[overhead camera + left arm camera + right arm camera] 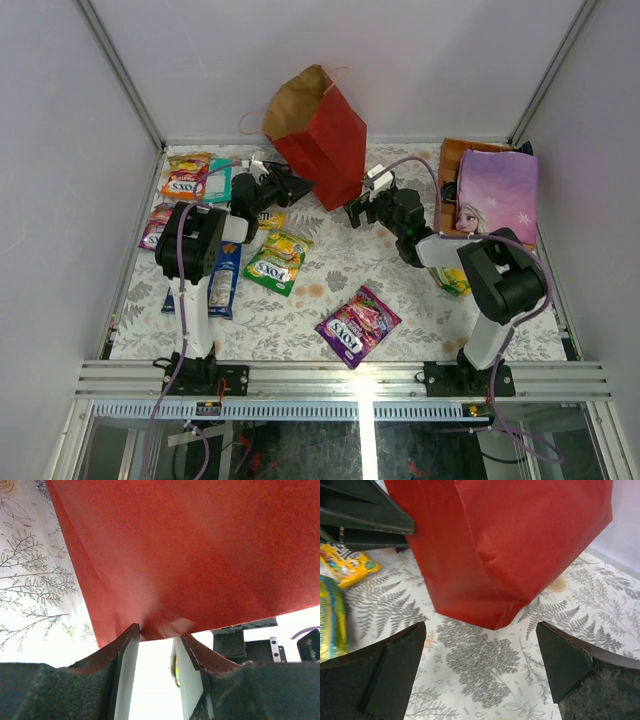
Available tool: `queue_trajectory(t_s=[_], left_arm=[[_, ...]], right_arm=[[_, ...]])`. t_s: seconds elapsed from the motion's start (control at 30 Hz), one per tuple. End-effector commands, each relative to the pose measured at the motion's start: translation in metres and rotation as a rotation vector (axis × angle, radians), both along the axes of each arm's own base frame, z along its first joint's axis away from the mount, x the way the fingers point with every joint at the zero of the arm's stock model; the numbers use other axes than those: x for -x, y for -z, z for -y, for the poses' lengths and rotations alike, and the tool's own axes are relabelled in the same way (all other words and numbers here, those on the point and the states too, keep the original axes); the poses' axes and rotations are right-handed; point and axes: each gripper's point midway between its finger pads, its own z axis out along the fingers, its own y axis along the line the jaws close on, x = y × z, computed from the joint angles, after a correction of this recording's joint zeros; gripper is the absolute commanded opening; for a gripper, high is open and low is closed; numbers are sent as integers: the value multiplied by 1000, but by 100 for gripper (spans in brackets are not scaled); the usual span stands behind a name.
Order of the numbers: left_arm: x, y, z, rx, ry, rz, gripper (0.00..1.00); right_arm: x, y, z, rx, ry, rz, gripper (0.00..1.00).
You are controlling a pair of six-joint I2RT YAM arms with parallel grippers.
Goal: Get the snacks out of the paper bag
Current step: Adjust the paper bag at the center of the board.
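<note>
Most of the job looks done. Eight snacks lie out on the table (330,270): an orange pack (185,180), a teal pack (218,180), a purple one (155,225) at the left edge, a long blue pack (222,275), a green-yellow pack (278,260), a small yellow packet by the left gripper, a purple candy bag (357,322) near the front, and a yellow packet (452,282) half hidden under the right arm.

The paper bag (320,130) is at the far middle of the table, tipped with its red base toward the arms and its brown mouth up and back. Its inside is not visible, so whether anything is left in it I cannot tell.

The left gripper (156,635) has the bag's lower edge between its fingers. The paper crumples there, so it is probably pinched, though the jaws show a gap. The right gripper (360,213) stands wide apart just beside the bag's right corner, holding nothing.

What may remain is a last check or shake-out.
</note>
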Motion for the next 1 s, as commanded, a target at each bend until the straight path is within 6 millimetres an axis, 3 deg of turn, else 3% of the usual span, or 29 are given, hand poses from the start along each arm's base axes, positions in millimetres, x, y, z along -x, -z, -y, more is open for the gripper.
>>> queue_trajectory(t_s=[0.0, 0.27, 0.97], left_arm=[[-1, -24, 1, -6, -4, 95, 34], [-1, -23, 1, -19, -3, 92, 34], [0, -25, 2, -14, 1, 95, 34]], right_arm=[[-31, -34, -6, 43, 19, 192, 100], [-52, -28, -23, 25, -12, 171, 99], [-65, 1, -43, 51, -76, 30, 78]])
